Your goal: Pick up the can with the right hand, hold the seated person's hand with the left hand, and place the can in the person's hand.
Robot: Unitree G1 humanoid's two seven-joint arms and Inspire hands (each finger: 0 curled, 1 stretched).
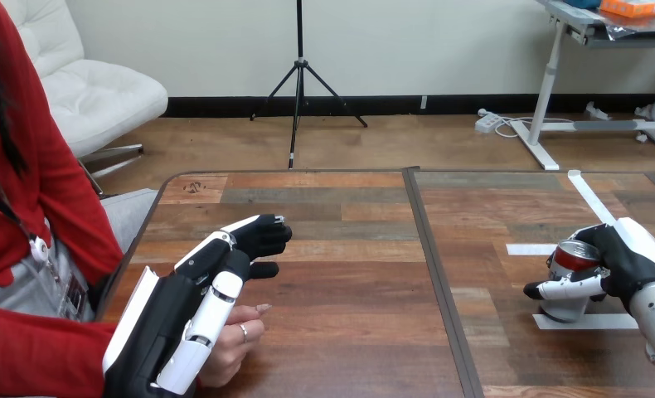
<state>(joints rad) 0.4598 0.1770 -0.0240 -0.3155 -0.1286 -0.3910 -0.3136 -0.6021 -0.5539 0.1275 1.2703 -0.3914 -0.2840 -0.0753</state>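
Observation:
A silver can point(566, 282) with a red top stands on the table point(349, 274) at the right, over a strip of white tape. My right hand point(618, 261) is wrapped round it, the thumb across its front and the fingers curled behind its top. At the lower left, my left hand point(200, 307) lies over the person's hand point(233, 340), whose fingers show beneath mine near the table's front edge. My left fingers reach forward, bent a little at the tips; I cannot tell whether they grip the person's hand.
A dark seam point(436, 274) runs front to back down the table's middle. White tape strips point(589, 195) mark the right half. The person's torso and red sleeve point(26, 348) are at the left edge.

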